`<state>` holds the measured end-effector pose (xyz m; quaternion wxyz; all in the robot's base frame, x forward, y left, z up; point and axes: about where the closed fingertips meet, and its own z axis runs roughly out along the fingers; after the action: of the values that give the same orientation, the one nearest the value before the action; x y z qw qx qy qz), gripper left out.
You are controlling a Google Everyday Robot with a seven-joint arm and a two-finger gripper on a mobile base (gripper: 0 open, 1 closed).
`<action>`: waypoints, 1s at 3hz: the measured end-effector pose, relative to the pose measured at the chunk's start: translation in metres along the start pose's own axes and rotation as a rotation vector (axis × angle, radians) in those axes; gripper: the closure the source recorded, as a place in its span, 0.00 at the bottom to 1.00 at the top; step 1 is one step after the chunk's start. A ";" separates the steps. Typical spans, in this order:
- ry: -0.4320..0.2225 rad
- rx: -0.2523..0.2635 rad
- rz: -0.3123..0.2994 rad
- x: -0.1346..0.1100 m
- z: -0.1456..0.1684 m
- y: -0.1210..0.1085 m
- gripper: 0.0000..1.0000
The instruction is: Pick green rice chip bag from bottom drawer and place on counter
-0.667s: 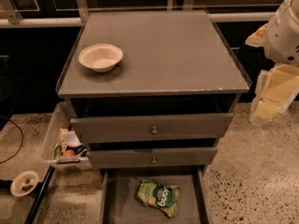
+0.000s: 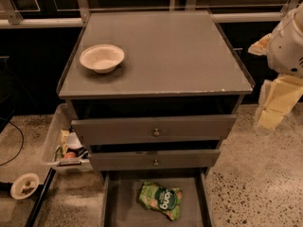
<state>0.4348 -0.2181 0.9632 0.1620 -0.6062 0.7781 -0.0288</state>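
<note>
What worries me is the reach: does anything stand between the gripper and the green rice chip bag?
Nothing visible covers the green rice chip bag, which lies in the open bottom drawer. The gripper hangs right of the cabinet; the two upper drawers jut out beside its path.

The green rice chip bag [image 2: 161, 200] lies flat on the floor of the bottom drawer [image 2: 122, 207], at about 6 o'clock in the view. It is crinkled and light green, and its dark green round logo with white lettering faces up, turned askew. It sits a little right of the drawer's middle, clear of both side walls. The drawer is pulled out: a wide, shallow grey tray, lowest of three. The counter [image 2: 180, 56] is a flat grey square top with a thin rim and fills the upper centre. The gripper [image 2: 274, 109] hangs at 3 o'clock, beside the counter's right front corner and well apart from the bag.
</note>
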 end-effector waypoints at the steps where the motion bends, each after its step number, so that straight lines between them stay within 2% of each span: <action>1: -0.012 -0.023 -0.024 0.013 0.031 0.016 0.00; 2: -0.027 -0.049 -0.059 0.029 0.071 0.035 0.00; 3: -0.040 -0.126 -0.089 0.046 0.133 0.049 0.00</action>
<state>0.4170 -0.2291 0.8153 0.1378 -0.6495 0.7474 0.0251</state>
